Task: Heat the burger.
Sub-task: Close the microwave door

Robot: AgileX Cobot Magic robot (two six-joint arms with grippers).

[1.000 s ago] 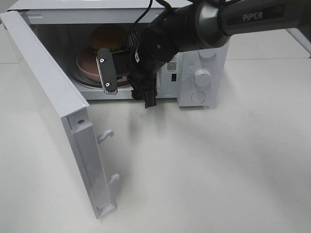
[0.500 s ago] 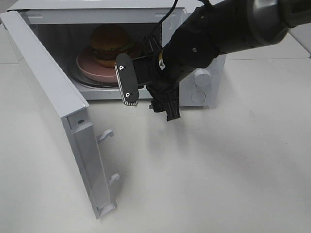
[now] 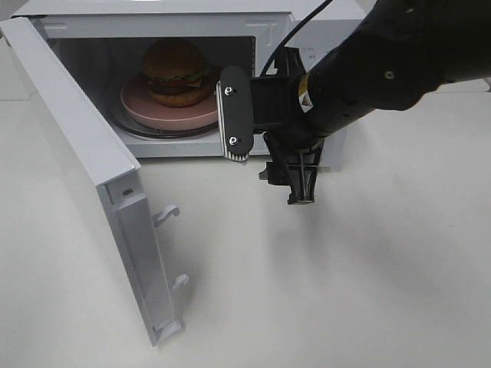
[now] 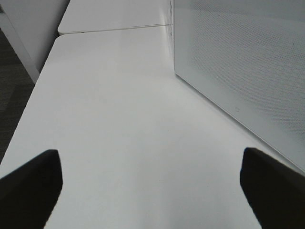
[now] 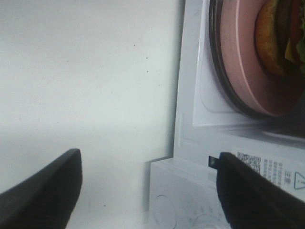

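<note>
1. The tall burger [image 3: 175, 69], with a shiny golden-brown domed bun, dark patty and yellow cheese, sits inside the white box-shaped microwave [image 3: 153, 15].
2. It stands on a round pink plate [image 3: 157, 115], slightly toward the back of the plate.
3. The plate rests on the round black turntable [image 3: 127, 127] on the cavity floor.
4. The microwave's white hinged door [image 3: 84, 153] is swung wide open, with its 2 latch hooks pointing out over the white table [image 3: 345, 291].
5. The black right gripper [image 3: 268, 157] hangs outside the cavity, in front of the microwave's right part. Its 2 fingers are spread apart and hold nothing.
6. The black left gripper [image 4: 150, 186] hovers low over the table beside a white dotted panel [image 4: 238, 57]. Its 2 fingers are spread wide and hold nothing.
</note>
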